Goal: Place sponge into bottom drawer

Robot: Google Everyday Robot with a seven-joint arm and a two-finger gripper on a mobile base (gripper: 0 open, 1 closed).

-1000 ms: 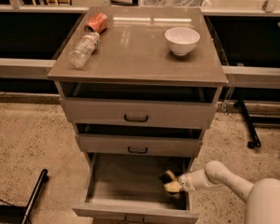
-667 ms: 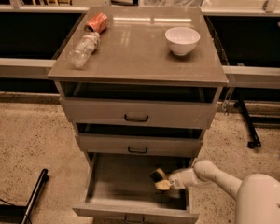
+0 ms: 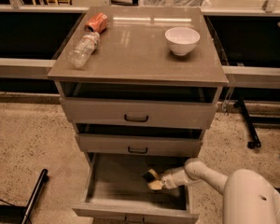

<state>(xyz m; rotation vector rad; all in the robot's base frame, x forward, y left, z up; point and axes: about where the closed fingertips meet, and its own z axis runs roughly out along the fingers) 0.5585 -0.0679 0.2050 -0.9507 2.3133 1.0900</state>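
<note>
The bottom drawer [image 3: 107, 190] of the grey cabinet is pulled open and shows its grey box interior. My white arm reaches in from the lower right. My gripper [image 3: 156, 181] is inside the drawer, over its right half, and is opening around the sponge [image 3: 151, 178], a small pale yellow block with a dark face. The sponge is low in the drawer.
The two shallower drawers [image 3: 136, 118] above are slightly open. On the cabinet top [image 3: 135, 55] stand a white bowl [image 3: 182, 40], a lying clear plastic bottle [image 3: 83, 49] and a red can [image 3: 97, 22]. A dark pole [image 3: 35, 195] lies on the floor at left, a chair base [image 3: 249, 134] at right.
My gripper has moved left and deeper into the bottom drawer, carrying the sponge with it. The drawers and the things on top have not moved.
</note>
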